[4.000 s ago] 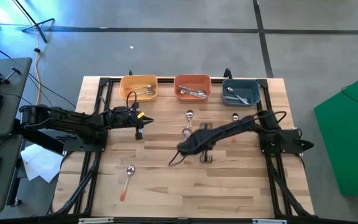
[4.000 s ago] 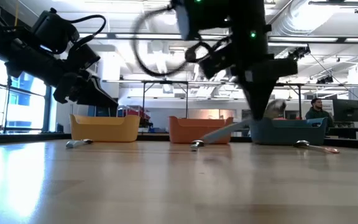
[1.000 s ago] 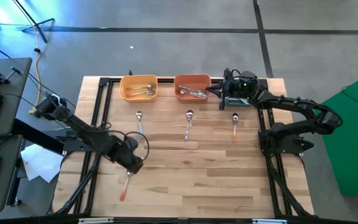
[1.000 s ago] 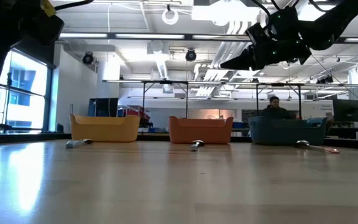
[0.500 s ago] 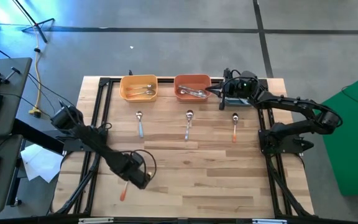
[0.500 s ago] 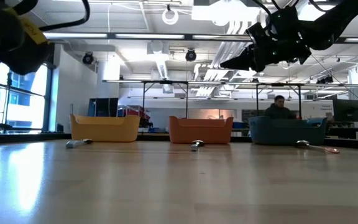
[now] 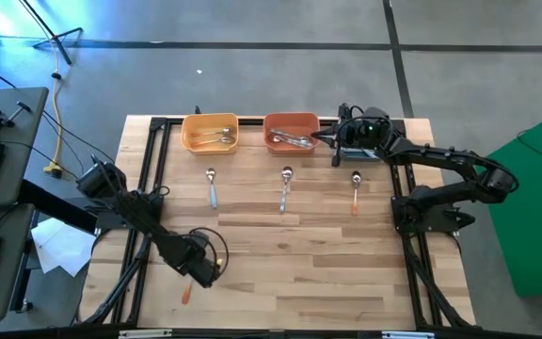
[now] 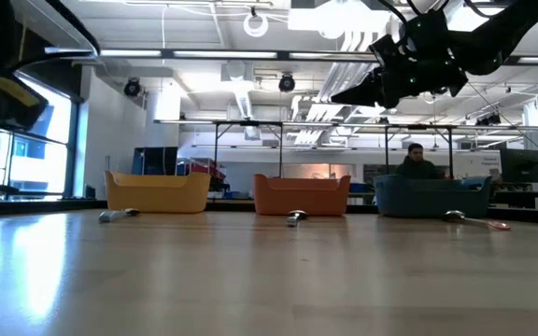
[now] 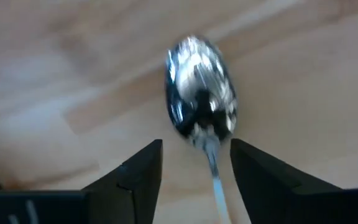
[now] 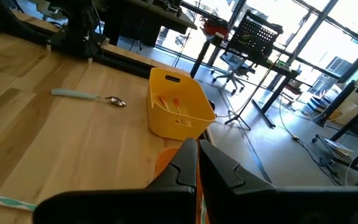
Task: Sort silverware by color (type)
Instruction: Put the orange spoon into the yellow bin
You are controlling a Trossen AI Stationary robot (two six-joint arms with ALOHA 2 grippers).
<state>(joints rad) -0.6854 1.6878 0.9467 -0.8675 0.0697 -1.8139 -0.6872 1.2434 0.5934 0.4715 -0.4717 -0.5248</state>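
Note:
An orange-handled spoon lies flat on the wood near the table's front left; its orange handle (image 7: pixel 186 294) shows in the high view and its shiny bowl (image 9: pixel 199 93) in the left wrist view. My left gripper (image 7: pixel 200 266) hovers over it, open, one finger on each side of the thin neck (image 9: pixel 213 165) without touching. Three more spoons lie in a row mid-table: light blue (image 7: pixel 212 185), silver (image 7: pixel 284 188), orange (image 7: pixel 355 191). My right gripper (image 7: pixel 332 141) hangs shut and empty at the back, between the orange bin and the teal bin.
The yellow bin (image 7: pixel 211 132) and the orange bin (image 7: pixel 291 132) hold spoons at the far edge; the teal bin (image 8: pixel 432 198) is mostly under my right arm in the high view. Bare wood lies at the table's front right. A person sits in the room behind.
My left gripper has moved toward the table's near edge and now stands over the bowl end of the orange-handled spoon. The spoon has not moved. My right arm has risen and moved from mid-table to the back, near the bins.

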